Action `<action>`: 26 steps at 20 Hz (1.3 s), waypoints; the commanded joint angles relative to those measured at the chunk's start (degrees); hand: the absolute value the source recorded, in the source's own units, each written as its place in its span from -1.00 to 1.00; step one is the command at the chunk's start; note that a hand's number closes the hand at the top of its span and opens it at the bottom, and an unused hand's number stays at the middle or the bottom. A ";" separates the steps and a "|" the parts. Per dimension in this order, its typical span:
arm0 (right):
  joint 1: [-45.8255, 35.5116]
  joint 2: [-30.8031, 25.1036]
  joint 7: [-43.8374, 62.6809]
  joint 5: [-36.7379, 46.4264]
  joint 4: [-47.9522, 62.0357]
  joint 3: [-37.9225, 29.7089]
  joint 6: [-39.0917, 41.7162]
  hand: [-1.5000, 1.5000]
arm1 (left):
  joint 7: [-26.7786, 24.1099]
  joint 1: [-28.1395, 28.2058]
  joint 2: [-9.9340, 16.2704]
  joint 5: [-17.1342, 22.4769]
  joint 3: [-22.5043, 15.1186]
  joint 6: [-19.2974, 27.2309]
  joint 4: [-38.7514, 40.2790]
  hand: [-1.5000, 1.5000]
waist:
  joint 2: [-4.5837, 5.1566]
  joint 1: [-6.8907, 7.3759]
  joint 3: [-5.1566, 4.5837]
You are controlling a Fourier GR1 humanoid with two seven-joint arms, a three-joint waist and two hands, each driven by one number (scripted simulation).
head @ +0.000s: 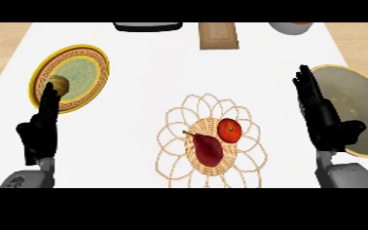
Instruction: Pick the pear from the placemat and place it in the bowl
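A dark red pear (208,149) lies on the woven wicker placemat (173,151) at the lower middle of the counter, stem toward the upper left. A red apple (230,130) sits beside it on the same mat, up and to the right. The grey-green bowl (348,97) stands at the right edge, partly behind my right hand (321,114). That hand is open, fingers straight and pointing up, well right of the mat. My left hand (42,124) is open too, upright at the lower left, far from the pear.
A yellow patterned plate (81,73) lies at the left with a small brownish round object (57,84) on it, just above my left fingers. At the back edge are a dark object (146,27), a tan board (218,35) and a white vessel (291,28).
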 commanded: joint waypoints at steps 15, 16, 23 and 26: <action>6.34 -2.17 -2.18 32.60 -16.23 27.42 -4.28 -1.00 | 10.04 -0.85 -7.50 11.18 -12.98 -19.93 -12.57 0.00 | -1.34 1.02 -0.65; 4.47 -3.43 2.58 37.24 -17.57 29.41 -3.94 -1.00 | 14.42 -4.91 -7.59 11.26 -12.26 -18.13 -12.24 0.00 | -1.39 0.62 -0.70; 0.30 -9.42 31.38 54.81 -26.12 31.11 7.18 -1.00 | 13.92 -4.26 -8.39 10.40 -12.62 -17.33 -12.13 0.00 | -1.73 -0.22 -0.96; -3.20 -4.87 44.12 57.61 -28.87 34.57 16.49 -1.00 | 13.75 -4.15 -8.34 10.24 -12.79 -17.88 -12.44 0.00 | -1.40 0.82 -0.87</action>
